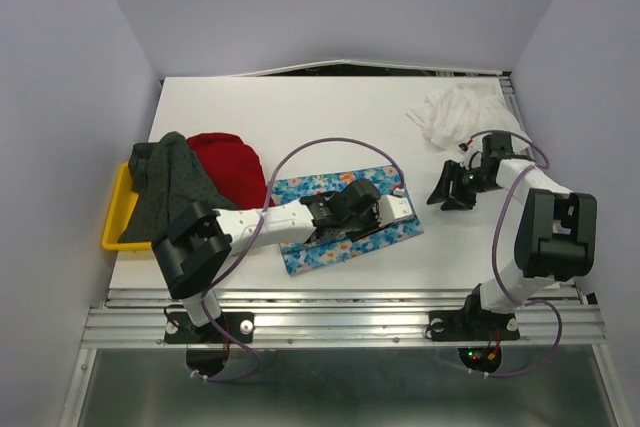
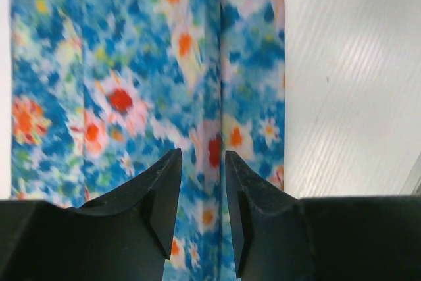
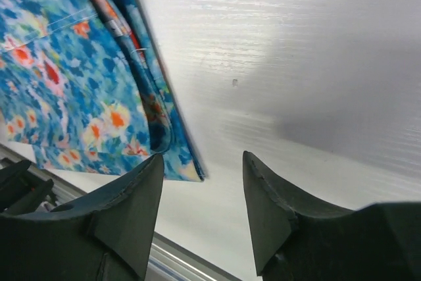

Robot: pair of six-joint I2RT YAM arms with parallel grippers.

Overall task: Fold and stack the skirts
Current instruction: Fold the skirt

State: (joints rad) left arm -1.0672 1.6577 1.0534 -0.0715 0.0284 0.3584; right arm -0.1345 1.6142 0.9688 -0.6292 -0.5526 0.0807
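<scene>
**Overview.** A white table carried a blue flower-printed cloth skirt, folded flat near the front edge. A dark grey skirt lay over a yellow plastic tray at left, touching a plain red skirt. A thin white skirt sat crumpled far right. The left gripper stood over the floral cloth, jaws parted, grasping nothing. The right gripper hung beside the floral skirt's right edge, jaws parted and empty.

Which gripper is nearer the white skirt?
Right. The right gripper hangs close by the white skirt, on its near side; the left gripper is over the floral skirt, mid-table.
</scene>
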